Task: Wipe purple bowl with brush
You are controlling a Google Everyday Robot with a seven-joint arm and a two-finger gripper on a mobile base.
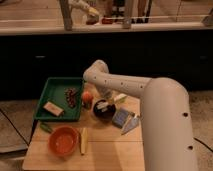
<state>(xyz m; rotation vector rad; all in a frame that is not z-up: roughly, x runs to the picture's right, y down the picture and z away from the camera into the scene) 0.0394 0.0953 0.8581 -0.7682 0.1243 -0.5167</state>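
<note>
Gripper [108, 100]: is hanging directly over the far rim of the purple bowl [104, 112], whether clamped or apart cannot be told; the brush [118, 98] is slanting beneath it, whitish head dipping into the purple bowl, cream-yellow handle sticking out to the bowl's right. The purple bowl is sitting on the wooden table [110, 155], an orange fruit [87, 96] just left of it, a green tray [56, 86] further left, a grey wedge-shaped tool [128, 124] near its right. An orange bowl [64, 141] and a yellow vegetable [83, 141] are resting nearer the camera than the purple bowl, to its left
</note>
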